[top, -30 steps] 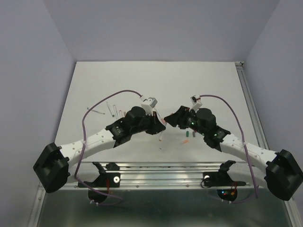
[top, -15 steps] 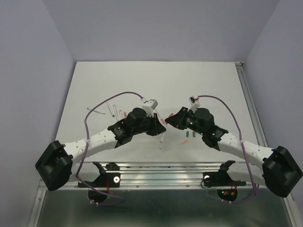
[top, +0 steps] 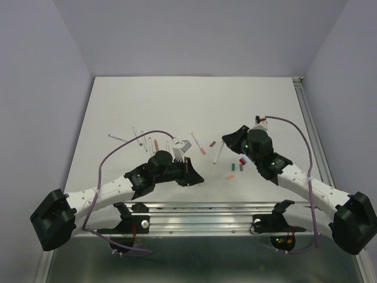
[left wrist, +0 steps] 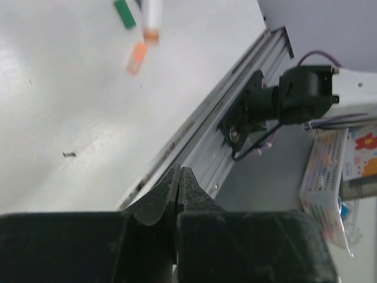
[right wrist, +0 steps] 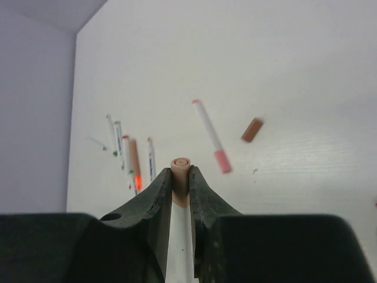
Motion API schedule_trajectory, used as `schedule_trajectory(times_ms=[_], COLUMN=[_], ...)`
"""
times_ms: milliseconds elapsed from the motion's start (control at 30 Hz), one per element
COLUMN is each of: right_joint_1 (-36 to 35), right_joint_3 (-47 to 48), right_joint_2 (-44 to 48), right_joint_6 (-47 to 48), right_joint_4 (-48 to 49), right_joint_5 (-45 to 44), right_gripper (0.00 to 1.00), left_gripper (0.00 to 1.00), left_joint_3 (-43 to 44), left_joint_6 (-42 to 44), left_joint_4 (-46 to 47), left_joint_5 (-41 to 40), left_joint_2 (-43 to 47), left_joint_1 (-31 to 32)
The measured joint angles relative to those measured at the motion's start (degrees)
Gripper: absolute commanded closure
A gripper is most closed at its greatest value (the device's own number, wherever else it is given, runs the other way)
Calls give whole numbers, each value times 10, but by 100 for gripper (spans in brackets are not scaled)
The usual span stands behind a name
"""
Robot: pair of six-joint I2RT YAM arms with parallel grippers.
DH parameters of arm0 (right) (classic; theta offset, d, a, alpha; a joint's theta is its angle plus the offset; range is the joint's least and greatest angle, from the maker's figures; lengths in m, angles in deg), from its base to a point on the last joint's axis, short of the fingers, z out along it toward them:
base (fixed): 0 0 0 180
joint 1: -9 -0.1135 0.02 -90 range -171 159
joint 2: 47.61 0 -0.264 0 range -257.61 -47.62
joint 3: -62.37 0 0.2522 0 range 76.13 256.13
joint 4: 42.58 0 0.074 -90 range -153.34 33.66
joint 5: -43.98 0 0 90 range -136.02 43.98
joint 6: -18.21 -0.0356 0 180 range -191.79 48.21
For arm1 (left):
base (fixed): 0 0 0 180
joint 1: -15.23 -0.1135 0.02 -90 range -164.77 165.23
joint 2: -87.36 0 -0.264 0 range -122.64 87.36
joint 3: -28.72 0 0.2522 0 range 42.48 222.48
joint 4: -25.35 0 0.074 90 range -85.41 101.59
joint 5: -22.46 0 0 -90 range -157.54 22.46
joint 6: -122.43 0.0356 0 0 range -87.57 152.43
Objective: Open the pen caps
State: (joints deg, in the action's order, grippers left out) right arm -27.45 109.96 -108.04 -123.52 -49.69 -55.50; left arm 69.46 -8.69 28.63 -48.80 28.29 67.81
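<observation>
With the right gripper (right wrist: 181, 174), pinches tight a long white plastic pen barrel (right wrist: 179, 236) at its short salmon-pink cylindrical cap (right wrist: 181, 164), level with the fingertips. Beyond, to the right: a loose maroon plastic cap (right wrist: 252, 130) on the white table (right wrist: 294, 59). With the left gripper (left wrist: 178, 172), clamps on nothing; far ahead, a small green cap (left wrist: 124, 13) and a small orange cap (left wrist: 137, 57).

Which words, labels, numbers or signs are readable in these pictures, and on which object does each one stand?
No text can be read.
On the packets beside the table: print too blurred.
On the loose pens: too small.
On the held pen in the right pincer: nothing visible.
</observation>
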Motion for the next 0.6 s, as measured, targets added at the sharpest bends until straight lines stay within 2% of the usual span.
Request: schedule_trajectory(times_ms=[100, 233, 267, 300, 367, 400, 467, 533, 567, 600], right_joint_1=[31, 46, 46, 46, 46, 46, 46, 46, 46, 46], right_joint_3=[5, 5, 5, 5, 5, 5, 5, 5, 5, 5], right_joint_2=[0, -2, -2, -3, -4, -6, -7, -7, -7, -6], right_joint_6=[6, 8, 8, 9, 9, 9, 9, 9, 7, 6], right_joint_4=[-1, 1, 2, 2, 2, 2, 2, 2, 3, 3], right_joint_5=[-38, -31, -23, -10, 15, 29, 62, 84, 96, 107], right_gripper=[99, 99, 99, 99, 99, 99, 99, 99, 99, 99], left_gripper=[100, 98, 89, 74, 63, 53, 46, 32, 20, 16], left_joint_3=[-21, -29, -29, -26, -4, 14, 56, 98, 117, 141], left_joint_6=[-14, -25, -25, -24, -20, -14, -2, 10, 13, 21], left_joint_4=[-17, -40, -43, -50, -71, -81, -90, -97, -96, -97], left_joint_5=[22, 26, 24, 22, 15, 9, -5, -22, -28, -34], left_joint_2=[4, 4, 4, 3, -11, -23, -52, -78, -90, -107], left_joint_1=[11, 12, 12, 12, 12, 12, 12, 12, 12, 12])
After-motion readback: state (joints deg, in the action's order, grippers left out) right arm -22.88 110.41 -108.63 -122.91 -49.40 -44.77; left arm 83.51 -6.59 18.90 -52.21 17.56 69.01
